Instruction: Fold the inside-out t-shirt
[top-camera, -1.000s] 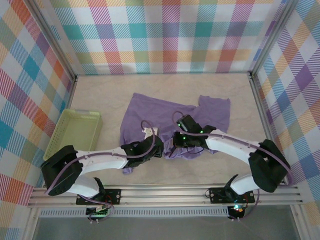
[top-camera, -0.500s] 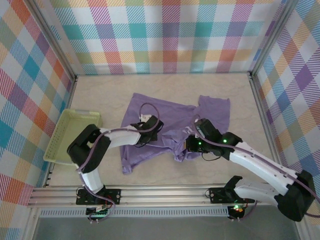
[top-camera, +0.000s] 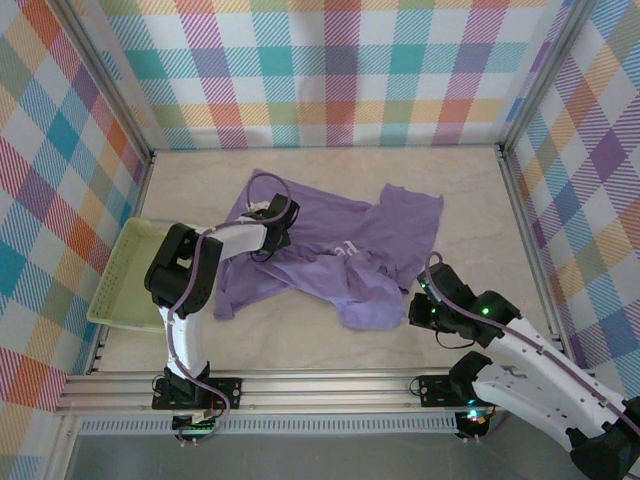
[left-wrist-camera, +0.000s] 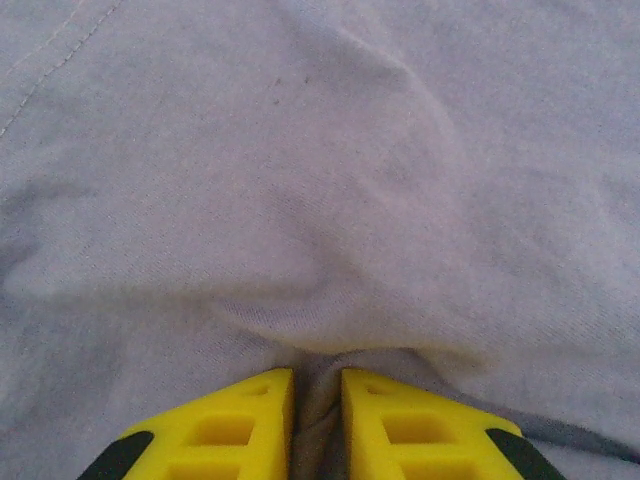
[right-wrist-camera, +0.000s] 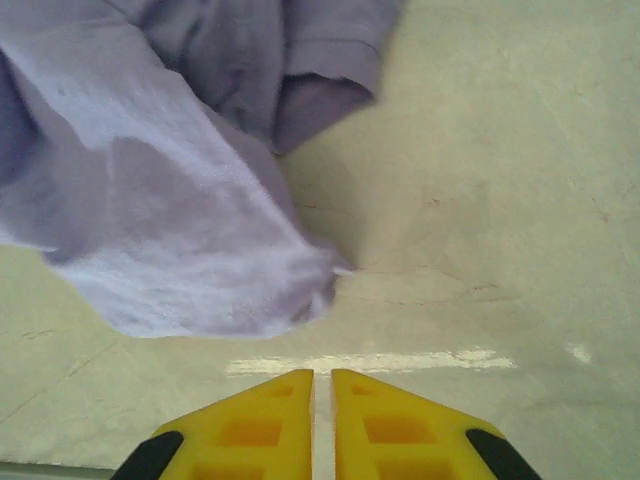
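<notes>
Across the middle of the pale beige marbled table (top-camera: 300, 345), in a wrinkled, partly bunched sprawl: the white-printed lavender-purple soft-fabric short-sleeved t-shirt (top-camera: 330, 250). Reaching from near the table's left side toward its right, with a flatter part at the far right and a thick rumpled lobe hanging toward the near edge. Showing a stitched seam line at the top left of the left wrist view.

Clamped on a raised ridge of that cloth at the shirt's far-left part: the left gripper (left-wrist-camera: 316, 378), yellow fingers (left-wrist-camera: 240, 425) almost together, fabric tucked up into the narrow slit between them and puckering just ahead of the tips. Stretched in from the left side of the table, white arm bent low over the shirt.

Closed and empty: the right gripper (right-wrist-camera: 322, 378), yellow fingers side by side with only a sliver of bare table between. Poised over bare tabletop just beside the shirt's near-right lobe, apart from the cloth, with the rounded edge of that lobe a little ahead of the tips and to their left.

At the table's left edge, near the shirt's left end: a pale green rectangular plastic basket (top-camera: 125, 270). Around three sides: walls (top-camera: 340, 80) of pastel plaid.
</notes>
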